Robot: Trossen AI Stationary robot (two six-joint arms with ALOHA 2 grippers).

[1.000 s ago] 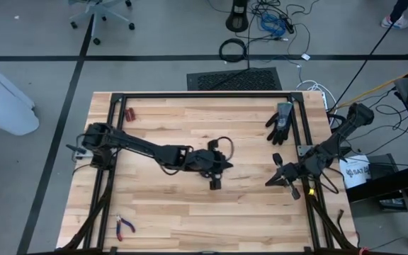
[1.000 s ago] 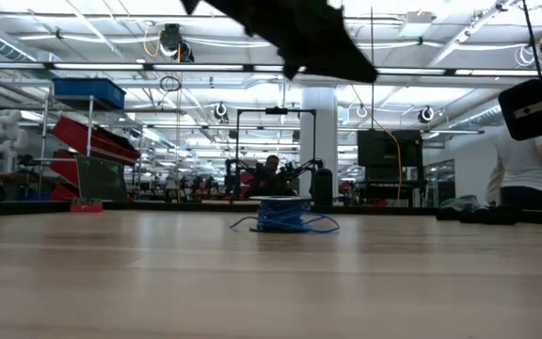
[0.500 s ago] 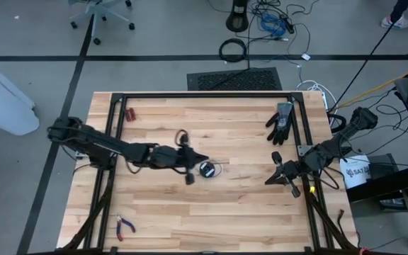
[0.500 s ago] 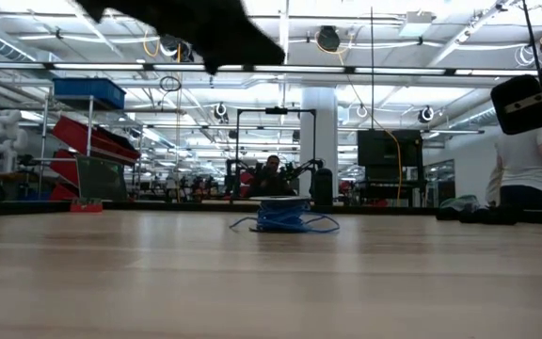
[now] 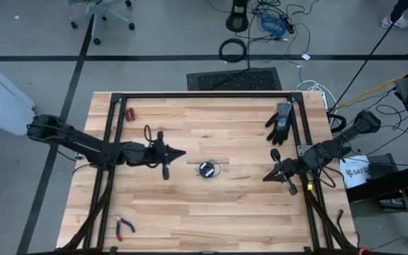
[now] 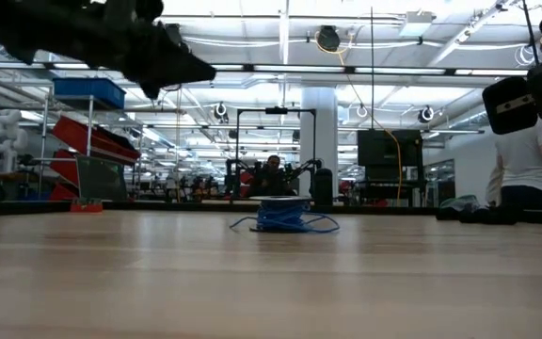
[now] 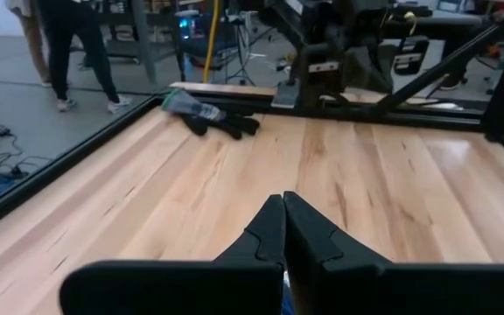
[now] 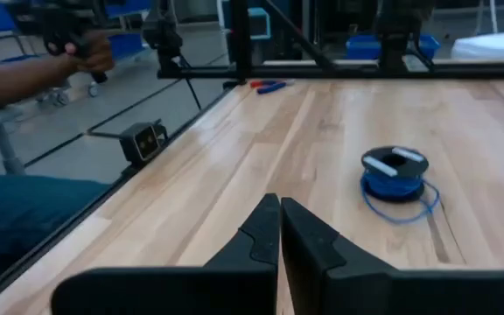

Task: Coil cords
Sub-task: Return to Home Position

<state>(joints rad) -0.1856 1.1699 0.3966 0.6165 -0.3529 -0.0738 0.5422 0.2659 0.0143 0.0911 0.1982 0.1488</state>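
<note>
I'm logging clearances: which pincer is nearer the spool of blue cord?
Left. The left pincer, shut, is above the table a short way to the left of the spool of blue cord. The right pincer, also shut, is clearly farther off to its right.

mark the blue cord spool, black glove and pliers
blue cord spool [image 8: 391,185], right wrist view, on the blue windings
black glove [image 5: 281,121], high view, on the palm
red-handled pliers [image 5: 125,226], high view, at its middle

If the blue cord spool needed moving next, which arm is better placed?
Left, probably: the left gripper lies nearer the blue cord spool; the right gripper sits farther off, by the table's right side. Both have fingers shut.
</note>
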